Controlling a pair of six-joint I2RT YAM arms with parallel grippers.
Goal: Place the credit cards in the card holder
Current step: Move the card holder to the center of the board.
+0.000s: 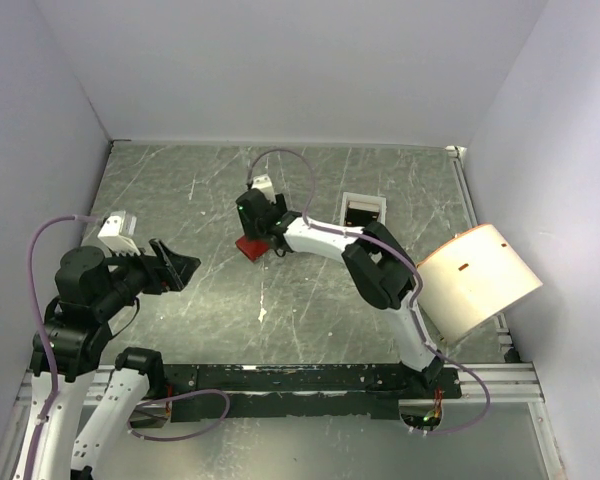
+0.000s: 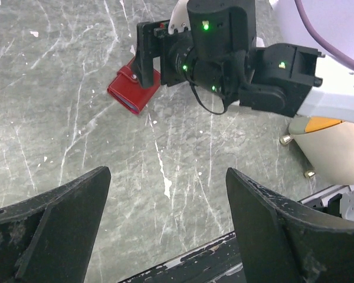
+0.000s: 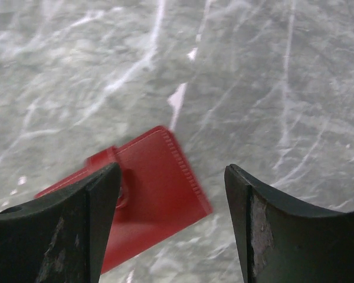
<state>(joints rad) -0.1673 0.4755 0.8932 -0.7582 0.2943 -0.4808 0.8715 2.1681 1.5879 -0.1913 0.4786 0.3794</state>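
Red card holder (image 2: 127,91), one, left tool (image 2: 168,174), right tool (image 3: 171,177)

So we've got three views here. Top cam sits high, above and behind the arm bases (image 1: 420,385), looking down on the whole bench (image 1: 180,190) and its walls (image 1: 280,70). Left wrist cam looks out between the left gripper (image 2: 167,177) fingers, slanting down across the bench toward the right arm (image 2: 271,76), mid-range. Right wrist cam points down at a slant, super close, a bit blurry. All three of ours catch the red card holder (image 3: 153,194).
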